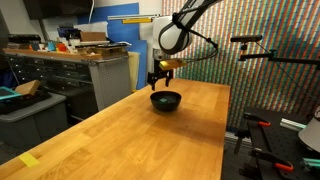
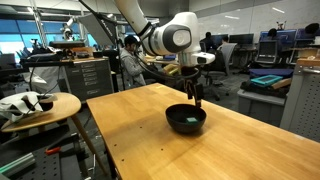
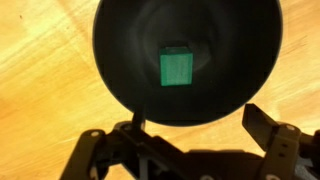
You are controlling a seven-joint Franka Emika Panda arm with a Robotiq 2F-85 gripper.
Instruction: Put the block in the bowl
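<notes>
The block (image 3: 176,69) is lying inside the bowl (image 3: 115,50) on the surface (image 3: 40,60); the jaws are hanging released, spread wide above

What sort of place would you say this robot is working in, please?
Probably a robotics lab inside an open office: a grey drawer cabinet cluttered with gear, office desks with monitors behind, and an equipment stand beside the wooden workbench.

A flat yellow piece (image 1: 29,160) is lying near a corner of the pale wooden worktop (image 1: 130,135); a grey drawer cabinet (image 1: 100,75) is standing beyond it.
</notes>
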